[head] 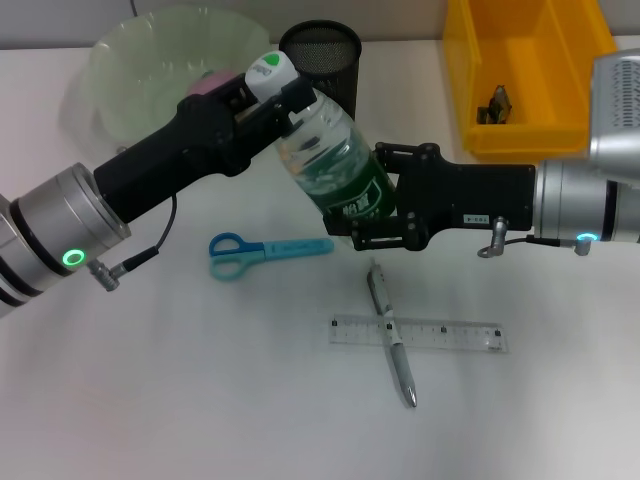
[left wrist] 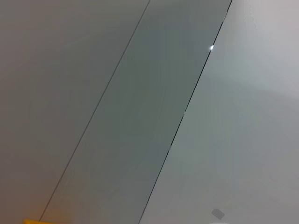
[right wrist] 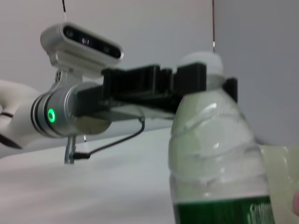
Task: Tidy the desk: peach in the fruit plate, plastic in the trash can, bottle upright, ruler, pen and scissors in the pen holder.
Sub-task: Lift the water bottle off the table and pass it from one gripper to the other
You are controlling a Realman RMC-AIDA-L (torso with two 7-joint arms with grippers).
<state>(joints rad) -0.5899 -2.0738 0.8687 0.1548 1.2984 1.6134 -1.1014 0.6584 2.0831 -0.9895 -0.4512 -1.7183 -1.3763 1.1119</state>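
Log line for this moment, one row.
left gripper on bottle neck | right gripper at its base | bottle tilted

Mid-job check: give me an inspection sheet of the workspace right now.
Surface: white desk.
Job's things: bottle tilted, held at neck and base; scissors, pen lying across ruler; pen holder; fruit plate holding something pink.
Clutter: yellow bin with a small item inside.
Grippers: left gripper shut on bottle neck; right gripper shut on bottle base.
Cables: short wrist leads on both arms.
Surroundings: plain wall panels.
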